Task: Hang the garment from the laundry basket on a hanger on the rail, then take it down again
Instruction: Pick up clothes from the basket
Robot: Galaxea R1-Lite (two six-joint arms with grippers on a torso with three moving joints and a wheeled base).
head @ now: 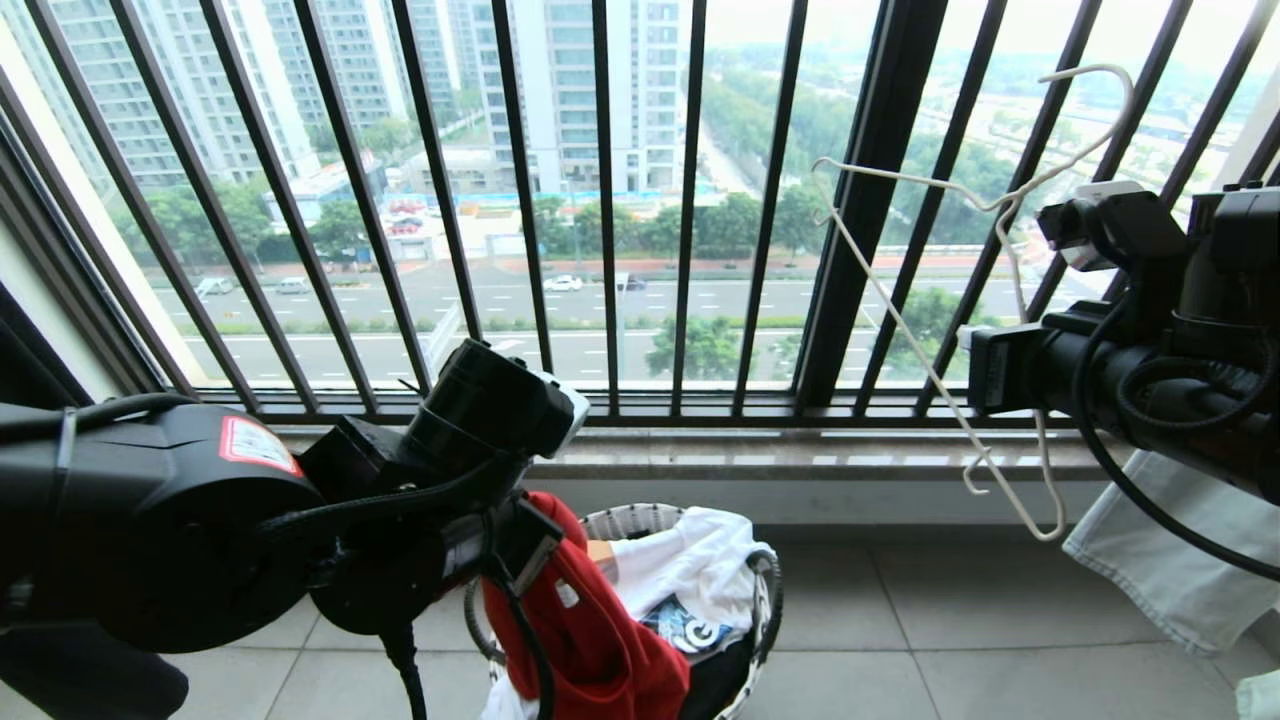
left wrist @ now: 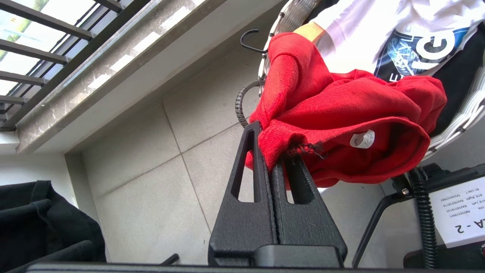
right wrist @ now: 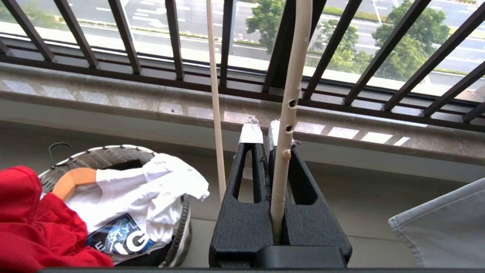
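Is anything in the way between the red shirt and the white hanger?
Nothing visible. The left end effector is shut on the red shirt above the basket. The right end effector holds the white hanger up by the railing, with open air between them.

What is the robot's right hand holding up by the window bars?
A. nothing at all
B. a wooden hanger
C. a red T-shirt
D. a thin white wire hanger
D: the right gripper is shut on the thin white wire hanger, held up in front of the window bars, while the left gripper pinches the red T-shirt.
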